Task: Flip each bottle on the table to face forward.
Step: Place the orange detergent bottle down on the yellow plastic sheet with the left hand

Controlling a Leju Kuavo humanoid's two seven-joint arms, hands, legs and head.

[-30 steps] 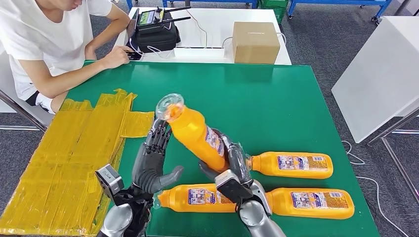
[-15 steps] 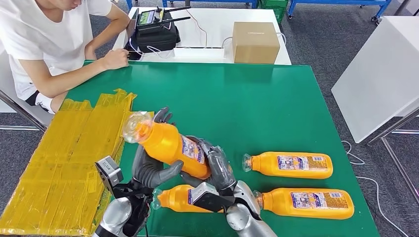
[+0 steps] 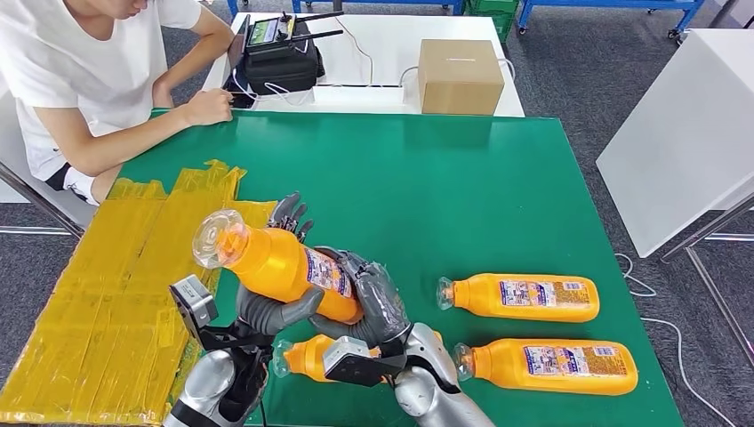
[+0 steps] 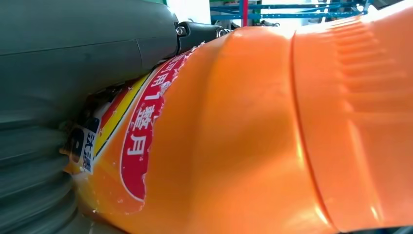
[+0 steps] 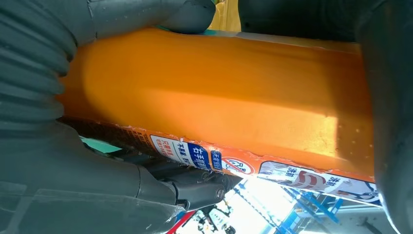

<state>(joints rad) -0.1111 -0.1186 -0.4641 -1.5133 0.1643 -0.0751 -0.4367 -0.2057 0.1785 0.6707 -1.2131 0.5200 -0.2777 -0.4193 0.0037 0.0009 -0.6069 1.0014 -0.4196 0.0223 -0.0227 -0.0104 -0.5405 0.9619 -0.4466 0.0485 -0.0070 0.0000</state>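
My right hand [image 3: 372, 301] was wrapped around the lower body of the lifted orange bottle [image 3: 283, 264], which hung tilted above the near left part of the green table [image 3: 462, 178], its clear cap toward the far left. My left hand [image 3: 271, 307] cupped the same bottle from beneath and behind, thumb under the belly and fingertips [image 3: 292, 212] showing past its far side; the left wrist view had the red label pressed close against my palm.

Three more bottles lay flat: one [image 3: 311, 356] directly under my hands at the near edge, two [image 3: 520, 296] [image 3: 544, 366] to the right, well apart from the hands.

The risk I judged greatest was the handover itself. The plastic looked smooth and the bottle heavy with liquid, so if one hand let go before the other had a firm hold, it could roll out and drop onto the bottle below, knocking it askew. Turning it with both hands gripping could also twist the label against my fingers and tear its ragged edge.
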